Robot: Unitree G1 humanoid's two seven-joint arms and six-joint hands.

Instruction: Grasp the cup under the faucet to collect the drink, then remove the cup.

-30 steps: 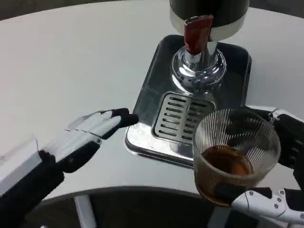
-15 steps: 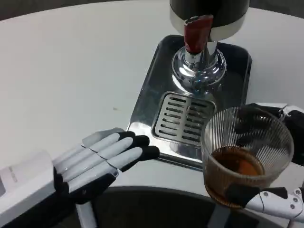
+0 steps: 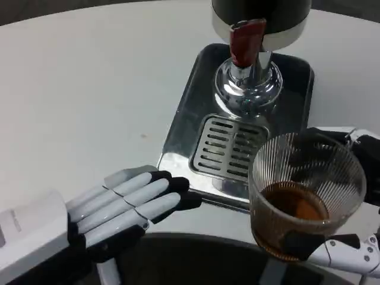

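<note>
Right hand (image 3: 350, 196) wrapped around the cup (image 3: 306, 196) – brown drink inside, held off the drip tray (image 3: 184, 127). Left hand (image 3: 127, 205) flat, fingers spread and extended, gripping nothing – tips just beside the tray's near edge.

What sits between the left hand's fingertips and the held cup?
In the head view, only the near corner of the metal drip tray and bare white table separate the left hand from the cup.
</note>
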